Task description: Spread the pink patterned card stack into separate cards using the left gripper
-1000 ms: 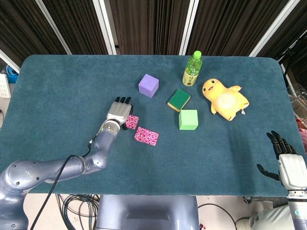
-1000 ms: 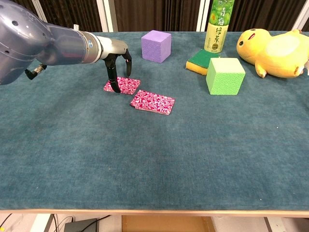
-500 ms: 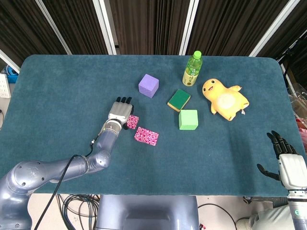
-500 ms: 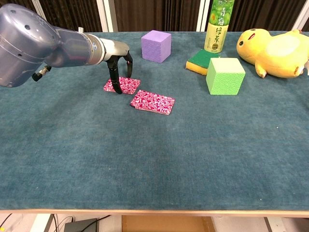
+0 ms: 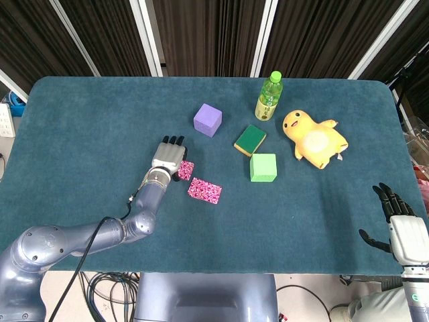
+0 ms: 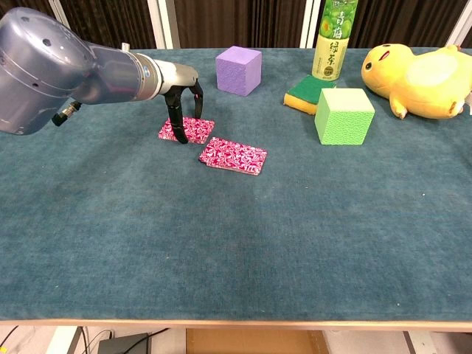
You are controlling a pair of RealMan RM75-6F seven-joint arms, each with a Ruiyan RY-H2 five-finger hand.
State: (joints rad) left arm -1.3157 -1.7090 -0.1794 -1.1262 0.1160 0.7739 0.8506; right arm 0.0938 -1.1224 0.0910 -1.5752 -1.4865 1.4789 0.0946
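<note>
The pink card stack (image 6: 233, 155) lies flat on the blue desk (image 6: 221, 243), just in front of the left hand (image 6: 179, 92) and a little to the side of it. It looks like a thin pile, with more than one card in it, though how many cannot be told.

A single pink card (image 6: 186, 130) lies right under the left hand. The fingertips (image 6: 178, 135) point down at a slant and press on the near edge of this card. The fingers are a little apart and bent like a claw. They do not wrap around anything; they only push down on the card. The card and the stack are close, maybe just touching at a corner.

Cards like these are probably very light and thin. They bend a bit but are stiff enough to slide. They are smooth, so the top one should slip off the one below it. The desk cover looks soft and fuzzy, so a card may drag on it. It is hard to pick up a flat card, so it seems better to press softly on top and slide it. Too hard a push could move the whole pile at once.

Past the left hand stands a purple block (image 6: 239, 71). Further off are a green block (image 6: 343, 116), a sponge (image 6: 307, 91), a bottle (image 6: 333, 38) and a yellow toy (image 6: 417, 70).

The right hand (image 5: 398, 225) is well apart from the cards, with fingers spread and nothing in it.
</note>
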